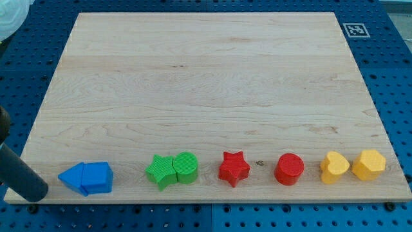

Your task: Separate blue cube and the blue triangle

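Resting at the counter's (193, 77) bottom-left edge, the tip (40, 192) sits just left of the touching blue triangle (72, 178) and blue cube (98, 177); no hand shows.

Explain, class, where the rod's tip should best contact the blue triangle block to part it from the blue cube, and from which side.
Push at the seam. The blue triangle block touches the blue cube block on its right, so my tip, now at the triangle's left, would probably jam them together. Better to come from the view's top, then sweep the triangle left.
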### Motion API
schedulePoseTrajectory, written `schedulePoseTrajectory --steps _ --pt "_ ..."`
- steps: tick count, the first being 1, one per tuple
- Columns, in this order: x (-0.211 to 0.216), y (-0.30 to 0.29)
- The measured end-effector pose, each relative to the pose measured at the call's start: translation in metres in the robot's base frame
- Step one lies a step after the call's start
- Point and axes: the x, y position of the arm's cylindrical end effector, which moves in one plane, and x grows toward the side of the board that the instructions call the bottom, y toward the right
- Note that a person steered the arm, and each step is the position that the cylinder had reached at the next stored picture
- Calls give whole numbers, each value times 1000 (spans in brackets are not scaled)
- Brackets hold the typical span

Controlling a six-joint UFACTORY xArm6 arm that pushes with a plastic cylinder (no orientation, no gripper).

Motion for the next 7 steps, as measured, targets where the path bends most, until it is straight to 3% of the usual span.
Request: schedulePoseTrajectory --steps 7 --pt "-1 65"
